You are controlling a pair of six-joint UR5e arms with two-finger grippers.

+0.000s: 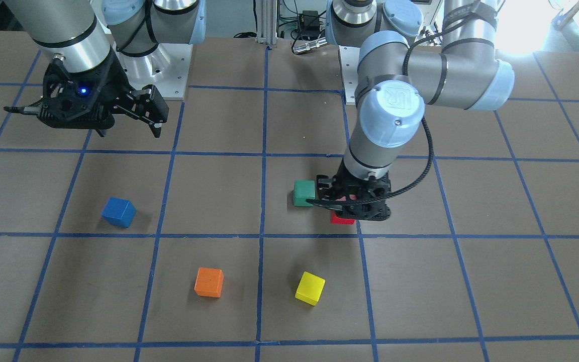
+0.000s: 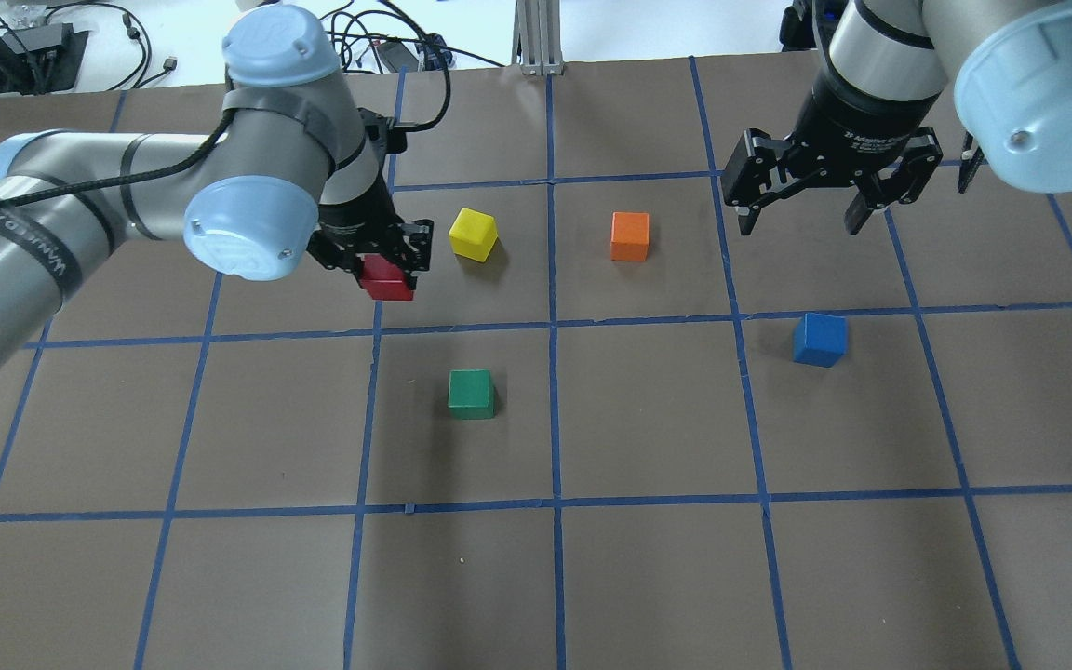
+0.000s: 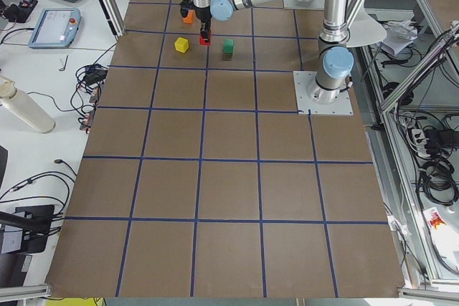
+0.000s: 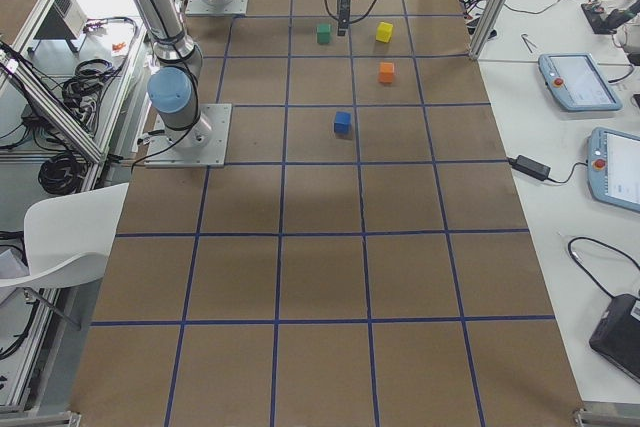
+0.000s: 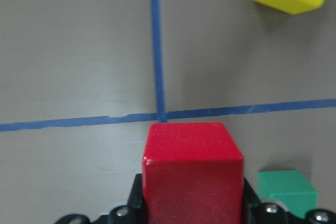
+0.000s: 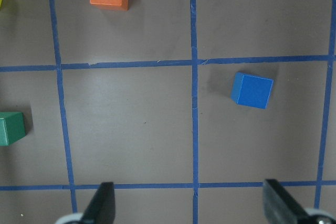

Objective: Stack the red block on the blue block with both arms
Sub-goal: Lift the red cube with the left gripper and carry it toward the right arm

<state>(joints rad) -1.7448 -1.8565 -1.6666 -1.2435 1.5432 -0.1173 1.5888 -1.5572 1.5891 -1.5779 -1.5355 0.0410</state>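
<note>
The left arm's black two-finger gripper [image 2: 388, 268] is clamped on the small matte red cube [image 2: 387, 281]. The left wrist view shows the cube's sides pinched between the two fingers, its free end pointing at a crossing of blue tape lines, and it appears to hang well above the surface rather than rest on it. The small matte blue cube [image 2: 819, 339] sits alone on the brown table with its blue tape grid [image 2: 648, 577], well apart from the red one, on the right arm's side. The right arm's black gripper [image 2: 801, 221] hovers above the table beyond that blue cube with its fingers spread wide and nothing between them. The right wrist view has the blue cube in sight below. A yellow cube [image 2: 473, 234] lies near the left gripper, an orange cube [image 2: 630, 235] further along the same row, and a green cube [image 2: 471, 392] closer to the robot.
</note>
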